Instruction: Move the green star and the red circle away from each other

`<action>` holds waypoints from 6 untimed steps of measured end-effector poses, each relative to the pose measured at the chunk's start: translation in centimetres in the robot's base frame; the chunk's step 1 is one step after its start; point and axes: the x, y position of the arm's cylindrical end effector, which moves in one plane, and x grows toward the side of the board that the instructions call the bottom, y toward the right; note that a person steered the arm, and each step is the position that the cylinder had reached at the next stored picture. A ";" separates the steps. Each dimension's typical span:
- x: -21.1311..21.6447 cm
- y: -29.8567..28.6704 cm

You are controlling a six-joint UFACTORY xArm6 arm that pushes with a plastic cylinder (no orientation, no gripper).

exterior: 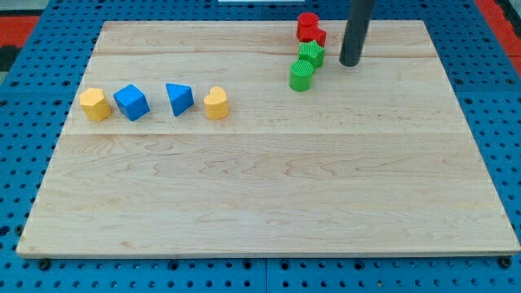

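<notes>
Green star (312,54) sits just left of my tip (350,63), untouched; no jaws here.

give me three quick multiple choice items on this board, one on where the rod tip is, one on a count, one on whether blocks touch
1. Where is my tip?
A. at the view's right of the green blocks near the top
B. between the two blue blocks
C. at the board's bottom edge

2. How many yellow blocks lie on the board?
A. one
B. two
C. four

3. How do the two green blocks stand to each other?
A. at opposite ends of the board
B. close together, touching or nearly so
C. one stacked on the other

Answers:
1 A: the rod ends just right of the upper green block, with a small gap.
2 B: one yellow block sits at the row's left end and another yellow block at its right end.
3 B: the upper green block sits right against the lower green block, below the red blocks.
</notes>
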 end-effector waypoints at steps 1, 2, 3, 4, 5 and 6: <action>-0.2 -1.1; -0.3 -5.4; -1.7 -9.8; -2.0 -9.1; -3.5 -9.6; -5.9 -11.3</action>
